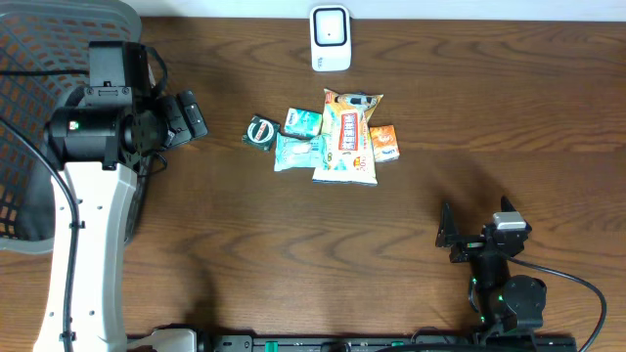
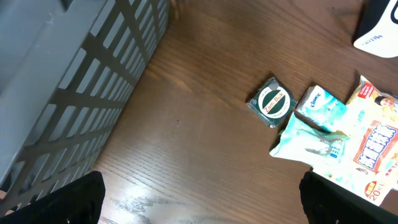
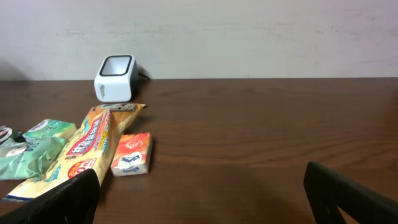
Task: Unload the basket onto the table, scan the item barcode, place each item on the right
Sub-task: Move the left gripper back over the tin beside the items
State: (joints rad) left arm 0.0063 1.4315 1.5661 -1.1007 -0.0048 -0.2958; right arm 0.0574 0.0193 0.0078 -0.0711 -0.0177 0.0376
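Observation:
A white barcode scanner (image 1: 331, 37) stands at the table's far edge, also seen in the right wrist view (image 3: 115, 78). Below it lies a cluster of items: a square dark green pack (image 1: 261, 131), two green tissue packs (image 1: 299, 152), a yellow snack bag (image 1: 348, 137) and an orange tissue pack (image 1: 383, 143). My left gripper (image 1: 188, 117) hovers open to the left of the cluster, with the dark green pack ahead of it. Near the front right, my right gripper (image 1: 476, 225) is open and empty, with the orange pack (image 3: 132, 154) ahead on its left.
A grey mesh basket (image 1: 29, 127) fills the left edge, close beside the left arm, and shows as a slatted wall (image 2: 62, 81) in the left wrist view. A pale wall runs behind the scanner. Bare wood lies between the cluster and the right arm.

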